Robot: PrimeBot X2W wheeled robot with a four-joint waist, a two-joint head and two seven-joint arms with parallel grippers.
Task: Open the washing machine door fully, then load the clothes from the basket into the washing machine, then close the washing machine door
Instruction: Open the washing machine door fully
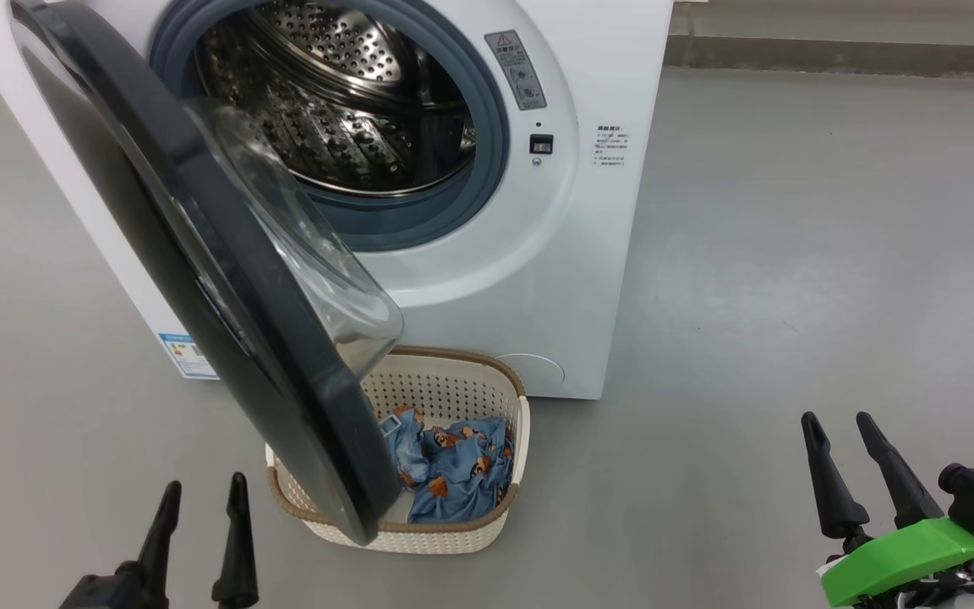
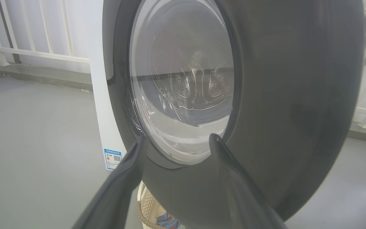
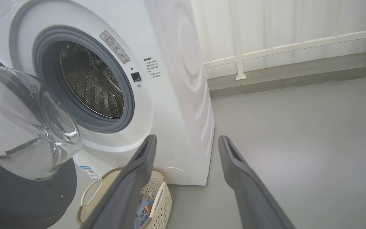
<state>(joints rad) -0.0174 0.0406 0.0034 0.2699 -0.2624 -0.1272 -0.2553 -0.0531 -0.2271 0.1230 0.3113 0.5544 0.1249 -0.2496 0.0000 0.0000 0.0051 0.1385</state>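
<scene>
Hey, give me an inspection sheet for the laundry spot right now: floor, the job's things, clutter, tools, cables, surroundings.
surface: smooth grey floor.
washing machine: white, standing on the floor; no clothes seen in its drum.
door: swung open, hanging over the basket's left part in the head view.
basket: cream, on the floor just in front of the machine.
clothes: blue printed pieces lying in the basket.
clutter: nothing seen.
tools: left tool open, empty, facing the door's outer side; right tool open, empty, over the floor.
cables: nothing seen.
surroundings: white railing behind the machine.
</scene>
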